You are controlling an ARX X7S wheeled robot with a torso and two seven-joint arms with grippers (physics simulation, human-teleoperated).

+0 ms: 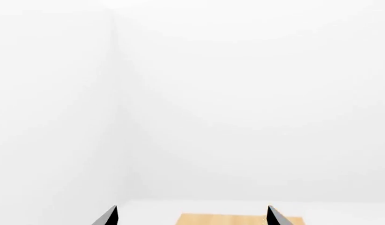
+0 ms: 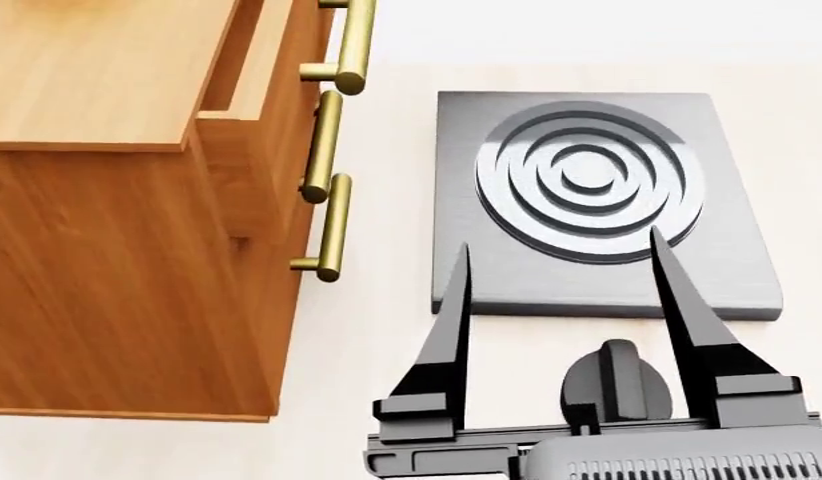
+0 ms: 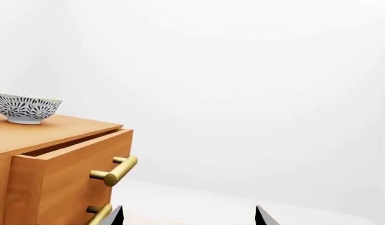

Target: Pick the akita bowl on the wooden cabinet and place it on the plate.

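right gripper [image 2: 558,265]: seen nearest in the head view, low in the frame; its two dark fingers [image 2: 454,320] are spread wide apart, nothing is held between them, and their tips are seen over the near edge of the stove [image 2: 731,270]. whether they touch it cannot be told.
right gripper in its own wrist view [image 3: 187,216]: only two dark fingertips are shown, well apart, with nothing between.
left gripper [image 1: 191,216]: two dark fingertips are seen in the left wrist view, set well apart, nothing held; white walls and a strip of wood are seen beyond.
counts: one bowl, one cabinet, one stove, three brass handles in the head view, two grippers.
akita bowl [image 3: 27,108]: small, round, white with a dark leaf-like pattern on its outer wall and a plain foot; it is stood upright on top of the wooden cabinet [image 3: 61,159], shown only in the right wrist view.
wooden cabinet in the head view [image 2: 118,270]: orange-brown wood grain, top drawer [image 2: 251,110] pulled partly out, brass bar handles [image 2: 334,228] on the front; it is stood just beside the stove.
stove: grey square slab with raised concentric rings, lying on the pale surface [image 2: 371,350].
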